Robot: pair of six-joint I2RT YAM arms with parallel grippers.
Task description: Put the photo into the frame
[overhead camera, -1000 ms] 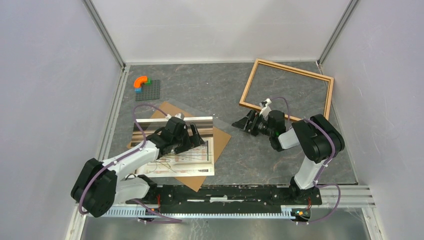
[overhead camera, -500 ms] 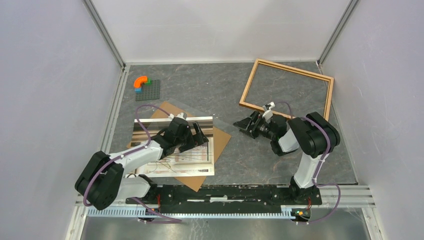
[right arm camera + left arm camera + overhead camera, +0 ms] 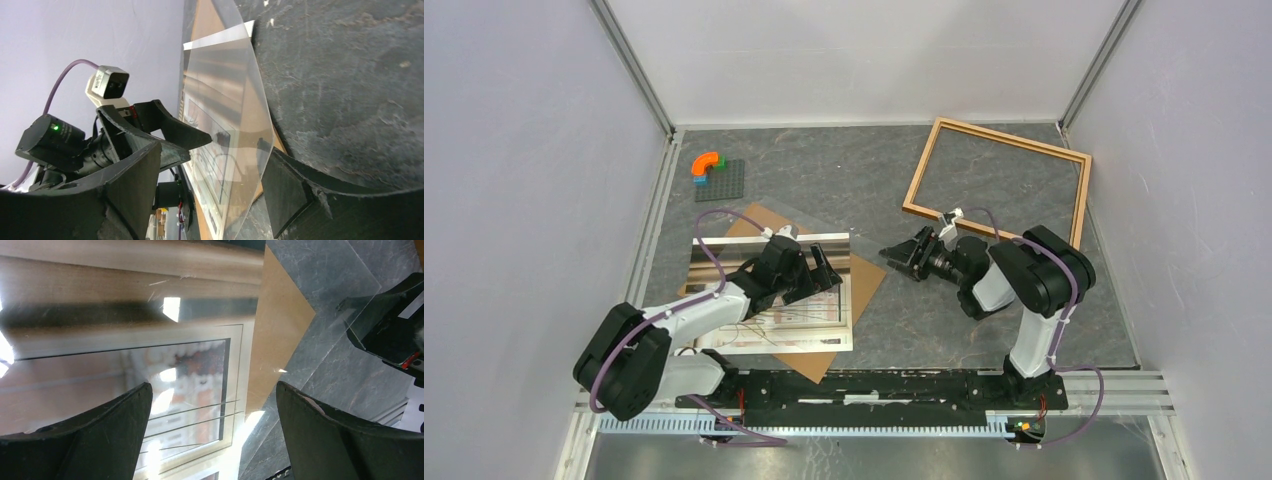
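Left gripper [image 3: 816, 274] first: I've got the jaws spread as wide as they go, nothing between them, hanging over the photo [image 3: 796, 326]. From the left wrist cam, the fingers [image 3: 90, 440] sit either side of the print's right edge with lots of glare off the clear sheet [image 3: 235, 100] lying on top of it. Right gripper [image 3: 905, 254] lies on its side pointing toward 9 o'clock, jaws open too, holding nothing. The sheet's near corner pokes in between them, and I can't tell if it's touching. Photo and sheet sit on the brown backing board [image 3: 866, 276], around 8 o'clock on the tabletop [image 3: 824, 190]. The frame [image 3: 921, 165] lies flat and tilted at about 1 o'clock, well apart from the photo, right behind the right arm. Up at 10 o'clock there's an orange brick arch [image 3: 707, 161] on a dark baseplate [image 3: 724, 183].
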